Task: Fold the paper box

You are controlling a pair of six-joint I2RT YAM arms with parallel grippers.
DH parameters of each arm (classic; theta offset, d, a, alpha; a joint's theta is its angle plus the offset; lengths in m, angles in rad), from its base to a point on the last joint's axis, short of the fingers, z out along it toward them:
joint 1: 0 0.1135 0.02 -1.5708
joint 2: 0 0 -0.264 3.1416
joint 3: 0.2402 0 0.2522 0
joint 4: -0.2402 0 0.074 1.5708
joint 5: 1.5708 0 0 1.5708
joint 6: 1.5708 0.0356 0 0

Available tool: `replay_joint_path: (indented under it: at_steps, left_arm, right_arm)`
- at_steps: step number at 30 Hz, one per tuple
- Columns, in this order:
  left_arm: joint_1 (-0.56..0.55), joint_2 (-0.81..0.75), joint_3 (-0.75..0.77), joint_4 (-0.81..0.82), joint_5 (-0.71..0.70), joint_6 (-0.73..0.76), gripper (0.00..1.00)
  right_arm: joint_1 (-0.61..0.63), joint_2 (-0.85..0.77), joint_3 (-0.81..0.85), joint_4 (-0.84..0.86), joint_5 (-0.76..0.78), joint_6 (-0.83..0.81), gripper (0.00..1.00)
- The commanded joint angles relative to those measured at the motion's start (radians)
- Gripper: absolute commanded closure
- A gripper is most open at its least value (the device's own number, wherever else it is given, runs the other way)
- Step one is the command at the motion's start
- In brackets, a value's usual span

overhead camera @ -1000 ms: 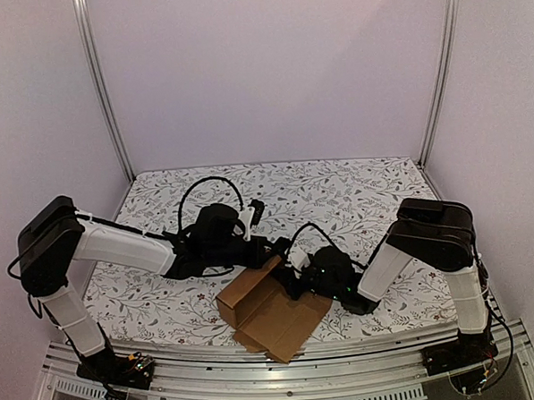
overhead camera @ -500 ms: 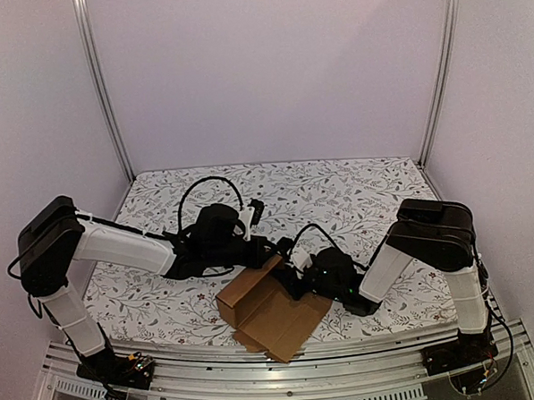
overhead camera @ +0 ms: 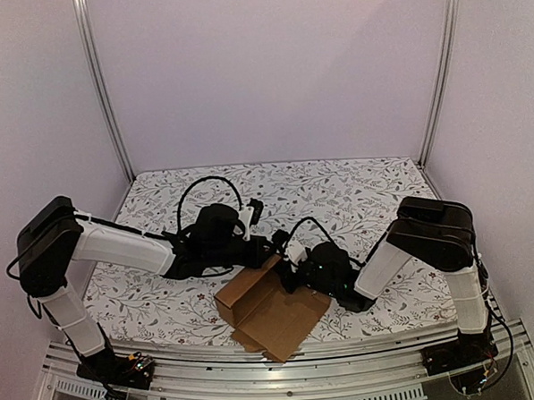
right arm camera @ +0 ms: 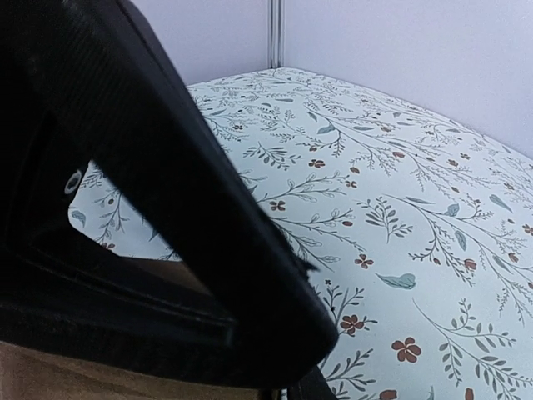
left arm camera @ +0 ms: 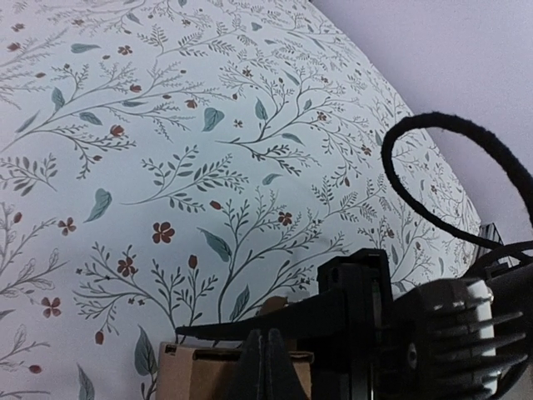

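The plain brown creased cardboard paper box (overhead camera: pixel 278 318) lies at the middle of the floral table's front edge, at 6 o'clock from both pincers. We see the left gripper (overhead camera: pixel 272 251) clenched at its 12 o'clock corner; of the right gripper (overhead camera: pixel 289 270), just beside it, we cannot tell the grip

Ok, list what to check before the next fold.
1. Left gripper shut: ok.
2. Its hold on the box flap: cannot tell.
3. Right gripper open or shut: cannot tell, its wrist view is blocked.
4. Grippers clear of each other: cannot tell, both crowd the box's far edge.
5. Box folded shut: not ok, it lies open with flaps spread.
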Motion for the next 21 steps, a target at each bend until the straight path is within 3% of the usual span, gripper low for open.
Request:
replay_joint_path:
  at_steps: [1,3,11,16,21]
  left_arm:
    - [-0.005,-0.007,-0.021,-0.090,-0.022,0.009,1.00]
    - [-0.006,-0.013,-0.024,-0.092,-0.025,0.009,1.00]
    - [-0.007,-0.028,-0.030,-0.095,-0.032,0.011,1.00]
    - [-0.008,-0.037,-0.037,-0.096,-0.043,0.011,1.00]
    - [-0.009,-0.046,-0.044,-0.096,-0.048,0.009,1.00]
  right_arm:
    - [-0.002,-0.009,0.029,-0.018,0.003,-0.006,0.92]
    - [-0.003,-0.004,0.030,-0.021,0.004,-0.006,1.00]
    - [0.000,-0.004,0.024,-0.019,0.007,0.002,1.00]
    - [0.005,-0.011,0.009,-0.002,0.020,0.011,0.79]
    - [0.014,-0.021,-0.010,-0.007,0.025,0.008,0.74]
